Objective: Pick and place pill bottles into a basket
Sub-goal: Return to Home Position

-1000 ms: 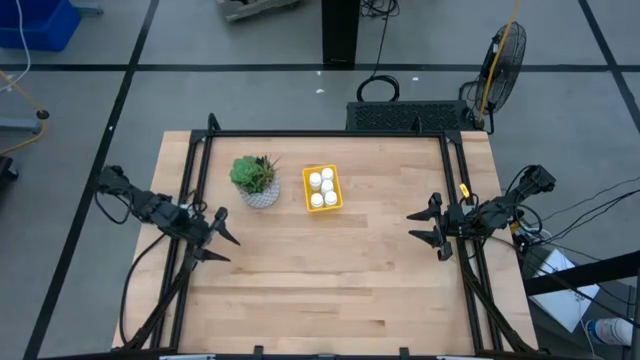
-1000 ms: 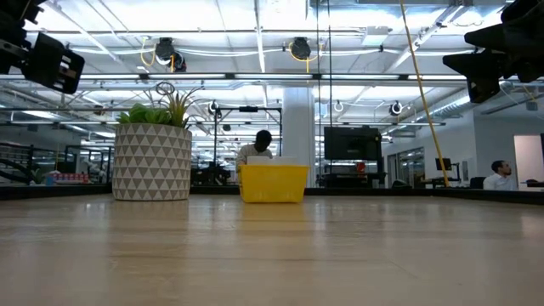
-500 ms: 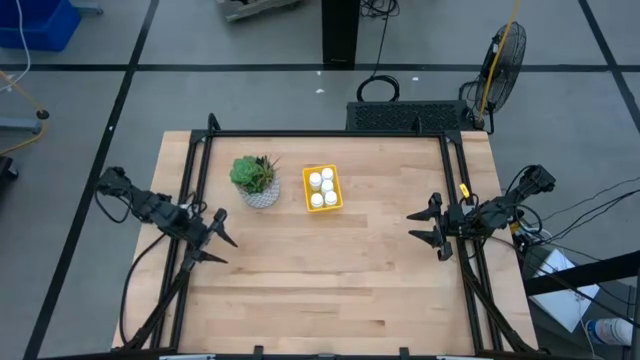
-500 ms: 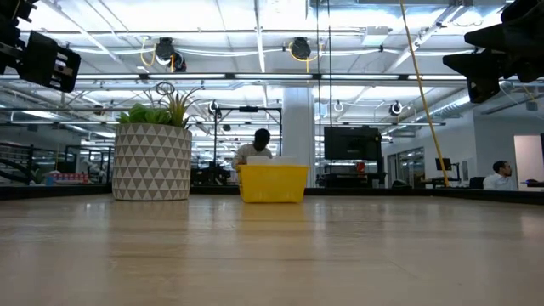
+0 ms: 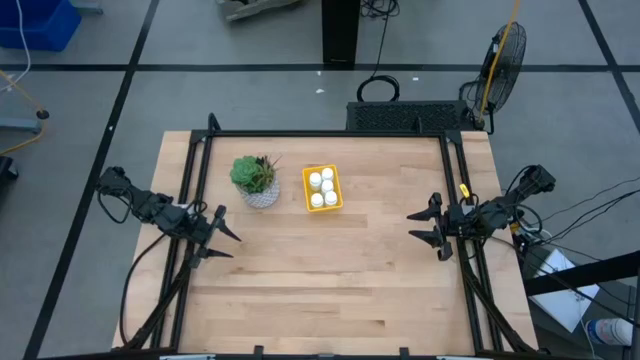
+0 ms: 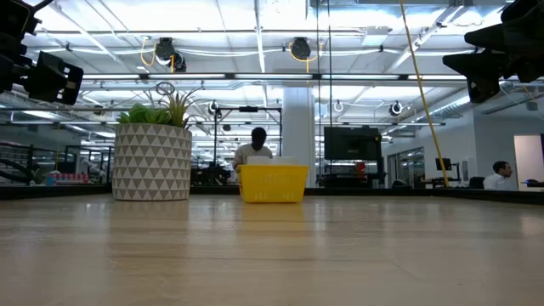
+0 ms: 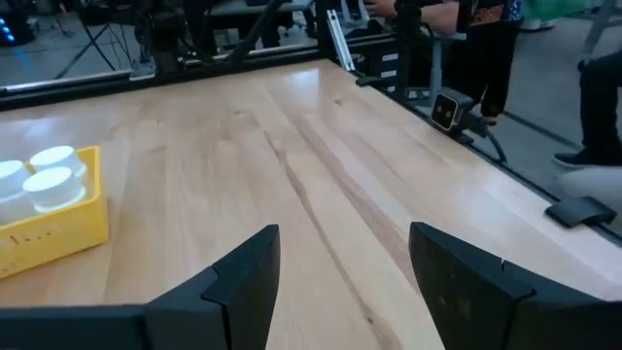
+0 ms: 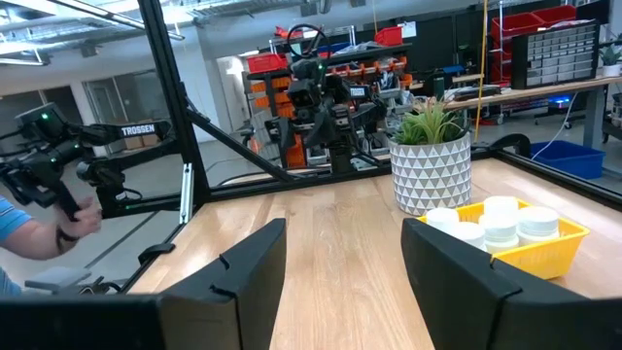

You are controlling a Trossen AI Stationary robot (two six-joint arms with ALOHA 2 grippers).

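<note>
Left tool (image 5: 234, 246) lower over wooden table (image 5: 330, 280)

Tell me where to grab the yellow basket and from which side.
Probably pinch the low wall of the basket on the side away from the plant, coming straight down: that side is free, the wall stands upright, but the pill bottles leave little room inside.

Left arm: reaches in over the table's (image 5: 330, 285) left edge, raised above the tabletop.
Left gripper (image 5: 228, 242): just inside that edge, fingers (image 7: 248, 277) spread apart, nothing between them.
Right arm: at the table's right edge, raised.
Right gripper (image 5: 409, 226): fingers (image 8: 255, 261) apart, empty.
</note>
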